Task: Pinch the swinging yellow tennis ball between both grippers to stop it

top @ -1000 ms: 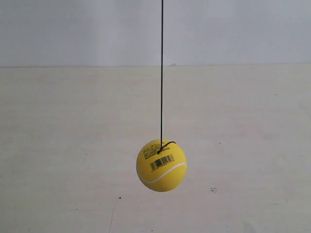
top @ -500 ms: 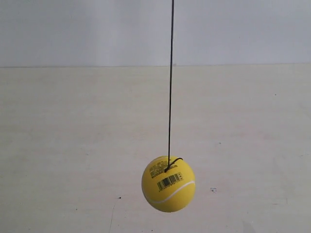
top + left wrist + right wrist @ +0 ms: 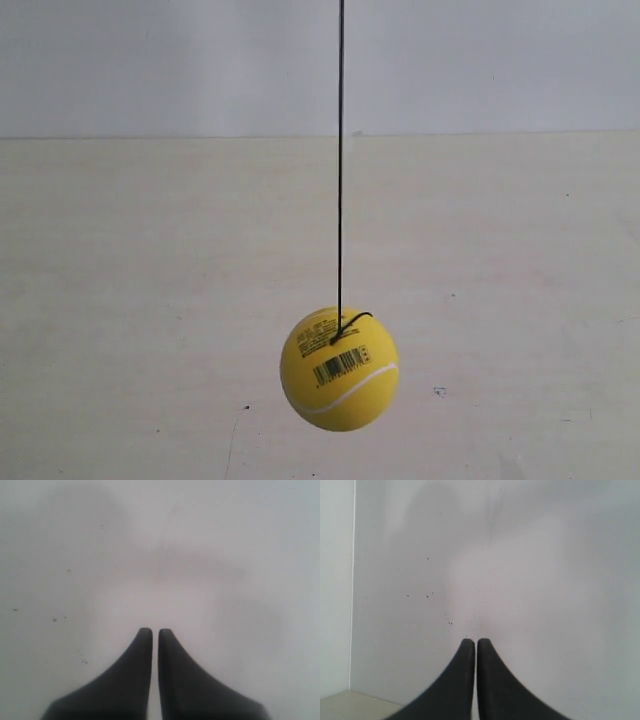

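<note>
Open room being left both sides of bright yellow tennis ball (image 3: 339,369); approach from above being blocked by thin black string (image 3: 340,160).

The exterior camera looks slightly downward across the pale surface (image 3: 120,300) toward a white wall (image 3: 150,60), with the hanging yellow tennis ball (image 3: 339,368) close to the lens. Each wrist camera sights forward past its own jaws, the left gripper (image 3: 151,632) and the right gripper (image 3: 471,642), onto blank whitish planes.

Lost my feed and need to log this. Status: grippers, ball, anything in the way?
Left gripper shut, empty. Right gripper shut, empty. Yellow tennis ball hangs free on black string, no gripper in exterior view. No obstruction seen.
</note>
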You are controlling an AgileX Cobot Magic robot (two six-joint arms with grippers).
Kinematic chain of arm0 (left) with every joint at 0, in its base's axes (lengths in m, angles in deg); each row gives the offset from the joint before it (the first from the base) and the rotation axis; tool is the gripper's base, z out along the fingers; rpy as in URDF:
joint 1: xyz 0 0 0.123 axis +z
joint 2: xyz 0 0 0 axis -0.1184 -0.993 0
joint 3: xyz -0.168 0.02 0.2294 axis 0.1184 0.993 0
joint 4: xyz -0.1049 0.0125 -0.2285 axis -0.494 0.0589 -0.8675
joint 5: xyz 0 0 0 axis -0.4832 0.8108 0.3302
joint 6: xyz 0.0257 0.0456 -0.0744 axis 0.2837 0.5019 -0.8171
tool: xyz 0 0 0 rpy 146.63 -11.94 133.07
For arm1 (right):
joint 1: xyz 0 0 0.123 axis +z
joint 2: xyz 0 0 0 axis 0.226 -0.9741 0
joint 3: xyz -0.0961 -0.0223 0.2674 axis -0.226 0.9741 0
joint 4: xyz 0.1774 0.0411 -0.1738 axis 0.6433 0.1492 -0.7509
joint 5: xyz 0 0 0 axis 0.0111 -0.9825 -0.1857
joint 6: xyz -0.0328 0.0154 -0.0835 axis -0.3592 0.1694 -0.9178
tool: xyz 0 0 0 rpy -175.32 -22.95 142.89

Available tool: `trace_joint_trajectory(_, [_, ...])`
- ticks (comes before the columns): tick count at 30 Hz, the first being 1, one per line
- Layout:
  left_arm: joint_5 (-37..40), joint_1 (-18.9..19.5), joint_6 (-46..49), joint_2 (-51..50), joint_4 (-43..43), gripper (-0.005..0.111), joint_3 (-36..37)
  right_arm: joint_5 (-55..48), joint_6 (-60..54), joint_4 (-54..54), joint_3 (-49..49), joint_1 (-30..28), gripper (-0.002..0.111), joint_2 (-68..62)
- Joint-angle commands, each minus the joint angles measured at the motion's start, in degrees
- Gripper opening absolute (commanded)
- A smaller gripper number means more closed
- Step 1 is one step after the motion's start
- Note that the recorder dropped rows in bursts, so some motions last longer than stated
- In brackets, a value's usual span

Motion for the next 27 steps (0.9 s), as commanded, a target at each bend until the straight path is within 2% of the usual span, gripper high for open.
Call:
trace_joint_trajectory(1, [5.12, 4.78, 9.86, 0.07, -12.38, 0.005, 0.26, 0.09, 0.12, 0.07, 0.31, 0.05, 0.0, 0.27])
trace_joint_trajectory(4, [7.5, 6.74, 13.93, 0.07, -15.58, 0.005, 0.26, 0.09, 0.12, 0.07, 0.31, 0.05, 0.0, 0.27])
trace_joint_trajectory(11, [9.74, 6.76, 20.67, 0.07, -15.58, 0.005, 2.98, 0.09, 0.12, 0.07, 0.31, 0.05, 0.0, 0.27])
trace_joint_trajectory(27, [10.19, 8.27, 28.92, 0.07, -15.47, 0.005, 15.19, -0.3, 0.12, 0.07, 0.31, 0.05, 0.0, 0.27])
